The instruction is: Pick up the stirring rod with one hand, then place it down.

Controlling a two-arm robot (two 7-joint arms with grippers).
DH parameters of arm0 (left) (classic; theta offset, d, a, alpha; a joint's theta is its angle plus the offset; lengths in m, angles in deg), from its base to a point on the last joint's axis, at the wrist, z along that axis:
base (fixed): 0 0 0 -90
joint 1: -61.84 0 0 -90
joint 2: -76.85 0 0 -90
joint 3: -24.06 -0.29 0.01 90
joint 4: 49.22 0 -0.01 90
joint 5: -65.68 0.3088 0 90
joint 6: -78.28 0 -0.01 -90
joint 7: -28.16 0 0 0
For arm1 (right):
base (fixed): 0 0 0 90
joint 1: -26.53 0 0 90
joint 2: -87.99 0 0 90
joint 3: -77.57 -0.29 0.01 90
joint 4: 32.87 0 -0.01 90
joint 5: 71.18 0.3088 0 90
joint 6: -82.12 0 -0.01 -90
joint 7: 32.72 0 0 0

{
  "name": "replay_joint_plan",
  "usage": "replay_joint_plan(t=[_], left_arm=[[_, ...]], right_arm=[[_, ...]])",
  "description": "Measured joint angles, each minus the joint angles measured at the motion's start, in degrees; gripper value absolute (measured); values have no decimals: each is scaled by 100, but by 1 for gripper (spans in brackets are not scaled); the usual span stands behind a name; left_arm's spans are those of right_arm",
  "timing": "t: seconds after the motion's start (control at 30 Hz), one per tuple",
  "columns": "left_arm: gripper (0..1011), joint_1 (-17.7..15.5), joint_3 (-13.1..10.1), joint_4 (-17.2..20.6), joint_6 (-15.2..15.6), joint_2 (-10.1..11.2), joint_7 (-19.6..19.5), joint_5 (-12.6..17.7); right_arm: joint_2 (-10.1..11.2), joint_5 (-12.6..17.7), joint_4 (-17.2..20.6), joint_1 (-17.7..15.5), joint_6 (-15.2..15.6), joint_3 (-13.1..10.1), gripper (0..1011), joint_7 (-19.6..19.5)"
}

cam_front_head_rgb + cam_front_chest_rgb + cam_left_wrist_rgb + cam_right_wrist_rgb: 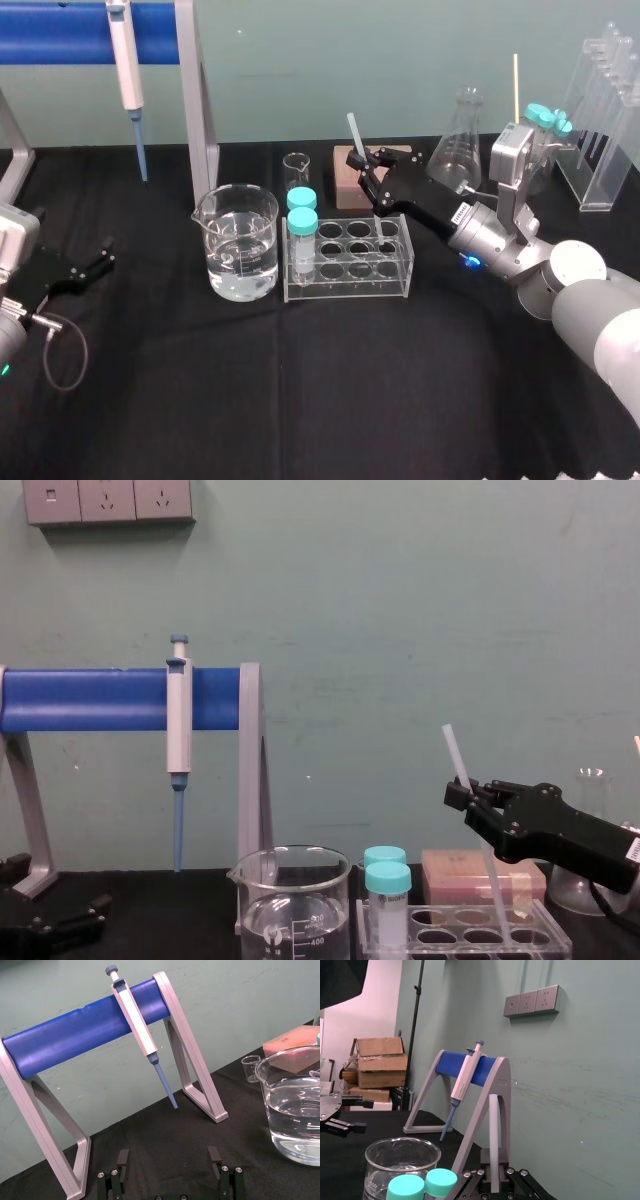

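The right gripper (364, 160) is clenched on the rod (354, 132). The rod's long axis is nearly upright: its top leans slightly to the robot's left above the fingers, and its lower end reaches down toward the rack (350, 272) just beneath. Left of that stands a beaker (240, 245), and far beyond it the left gripper (98, 258) rests with its fingers spread.

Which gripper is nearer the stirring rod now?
Right. The right gripper holds the stirring rod by the tube rack; the left gripper sits open at the table's left, beyond the beaker.
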Motion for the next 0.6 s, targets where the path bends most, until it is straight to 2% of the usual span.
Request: replay_joint_plan(t=[0.1, 0.13, 0.23, 0.5, 0.53, 0.6], left_arm=[[1000, 0, 0, 0, 0, 0, 0, 0], [1000, 0, 0, 0, 0, 0, 0, 0], [1000, 0, 0, 0, 0, 0, 0, 0], [1000, 0, 0, 0, 0, 0, 0, 0], [1000, 0, 0, 0, 0, 0, 0, 0], [1000, 0, 0, 0, 0, 0, 0, 0]], right_arm=[[1, -2, 7, -2, 2, -3, 173, -2], [2, -2, 9, -2, 3, -4, 173, -2], [3, -4, 12, -4, 4, -4, 306, -4], [4, -7, 17, -8, 9, -5, 528, -7], [4, -7, 18, -8, 9, -5, 586, -7], [4, -7, 20, -10, 10, -5, 618, -8]])
